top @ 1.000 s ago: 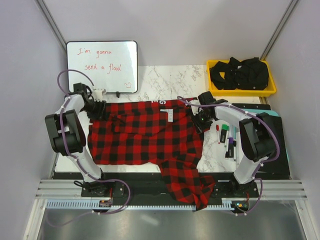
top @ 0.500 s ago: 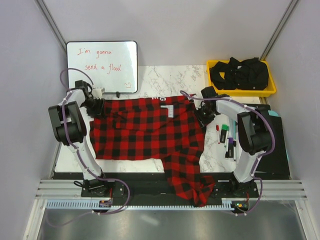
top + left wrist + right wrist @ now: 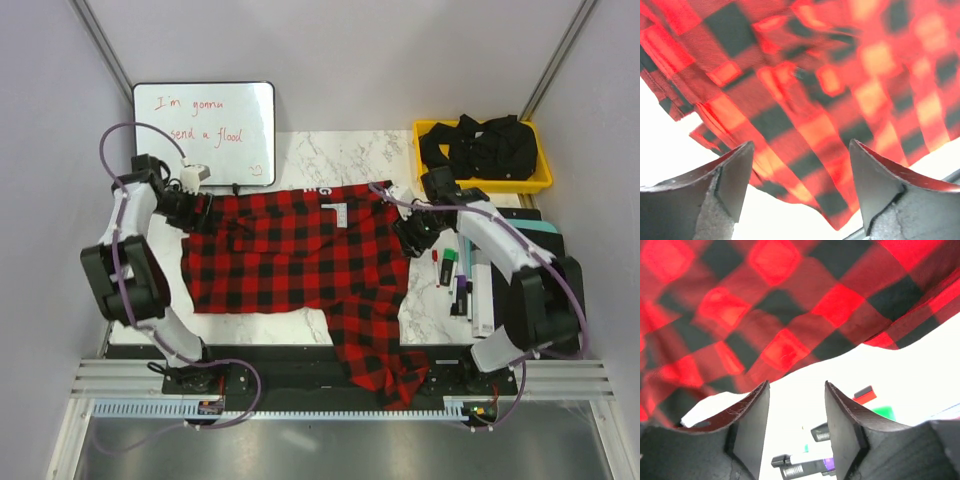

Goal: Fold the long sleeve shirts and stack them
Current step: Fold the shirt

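A red-and-black check flannel shirt (image 3: 295,250) lies spread on the marble table, one sleeve (image 3: 385,360) hanging over the near edge. My left gripper (image 3: 196,212) is open at the shirt's far left corner; in the left wrist view the cloth (image 3: 805,85) lies between and beyond the fingers (image 3: 735,175), not pinched. My right gripper (image 3: 412,232) is open at the shirt's right edge; in the right wrist view the cloth edge (image 3: 765,310) lies beyond the fingertips (image 3: 840,410), with bare table between them.
A whiteboard (image 3: 204,133) with red writing leans at the back left. A yellow bin (image 3: 428,180) of black cloth stands at the back right. Marker pens (image 3: 452,275) and a dark tablet (image 3: 555,290) lie right of the shirt; the pens also show in the right wrist view (image 3: 805,465).
Both grippers moved up and a little farther back, and the shirt's top edge shifted with them toward the back. The left arm's elbow swung left.
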Robot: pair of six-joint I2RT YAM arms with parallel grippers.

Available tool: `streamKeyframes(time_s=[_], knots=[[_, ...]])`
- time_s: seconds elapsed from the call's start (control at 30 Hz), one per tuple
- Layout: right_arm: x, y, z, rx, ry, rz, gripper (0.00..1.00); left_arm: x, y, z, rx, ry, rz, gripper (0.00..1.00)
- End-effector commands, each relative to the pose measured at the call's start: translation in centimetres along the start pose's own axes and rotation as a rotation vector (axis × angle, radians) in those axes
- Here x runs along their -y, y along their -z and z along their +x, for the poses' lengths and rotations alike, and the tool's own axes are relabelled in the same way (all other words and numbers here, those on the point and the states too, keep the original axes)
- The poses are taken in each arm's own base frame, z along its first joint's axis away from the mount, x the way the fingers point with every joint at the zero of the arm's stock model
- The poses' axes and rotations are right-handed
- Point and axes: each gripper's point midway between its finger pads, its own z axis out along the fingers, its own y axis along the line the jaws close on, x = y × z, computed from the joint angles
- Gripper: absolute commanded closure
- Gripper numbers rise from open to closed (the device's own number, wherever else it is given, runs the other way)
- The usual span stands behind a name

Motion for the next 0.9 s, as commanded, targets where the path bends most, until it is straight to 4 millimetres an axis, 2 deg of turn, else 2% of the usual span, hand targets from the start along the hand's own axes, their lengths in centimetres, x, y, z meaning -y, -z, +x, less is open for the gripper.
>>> streamKeyframes(time_s=[0.0, 0.03, 0.07, 0.13, 0.17, 0.23, 0.37, 0.43, 0.57, 0.73, 0.83, 0.87], knots=[[-5.2, 3.1, 2.3, 0.06, 0.325, -0.165, 0.41, 5.8, 4.6, 2.4, 0.063, -0.213, 0.156, 0.13], [-6.0, 3.1, 3.4, 0.047, 0.375, -0.189, 0.41, 6.9, 5.1, 4.0, 0.047, -0.248, 0.19, 0.12], [-7.3, 2.5, 5.4, 0.017, 0.437, -0.235, 0.4, 6.9, 5.4, 4.9, 0.043, -0.238, 0.197, 0.12], [-8.2, 2.7, 6.8, 0.021, 0.572, -0.234, 0.38, 7.7, 5.7, 6.4, 0.046, -0.249, 0.235, 0.12], [-9.1, 2.3, 8.1, 0.0, 0.588, -0.26, 0.38, 7.8, 6.0, 7.0, 0.047, -0.222, 0.242, 0.12], [-11.4, 2.7, 8.9, -0.019, 0.609, -0.33, 0.36, 8.1, 5.9, 8.2, 0.033, -0.206, 0.245, 0.11], [-14.5, 2.6, 8.2, -0.027, 0.62, -0.388, 0.36, 8.6, 6.5, 9.1, 0.081, -0.24, 0.189, 0.11], [-15.5, 2.4, 8.0, -0.026, 0.629, -0.403, 0.38, 8.8, 6.0, 10.3, 0.077, -0.255, 0.168, 0.11], [-17.7, 2.0, 9.3, -0.07, 0.637, -0.445, 0.41, 8.3, 5.3, 12.2, 0.056, -0.274, 0.128, 0.13], [-17.9, 0.6, 7.7, -0.051, 0.625, -0.4, 0.45, 8.4, 5.6, 12.0, 0.089, -0.313, 0.115, 0.16], [-18.2, -0.3, 8.2, -0.085, 0.616, -0.403, 0.51, 8.5, 5.5, 12.7, 0.081, -0.377, 0.113, 0.19], [-18.3, -0.5, 8.3, -0.09, 0.626, -0.387, 0.57, 8.3, 5.4, 13.5, 0.059, -0.4, 0.111, 0.2]])
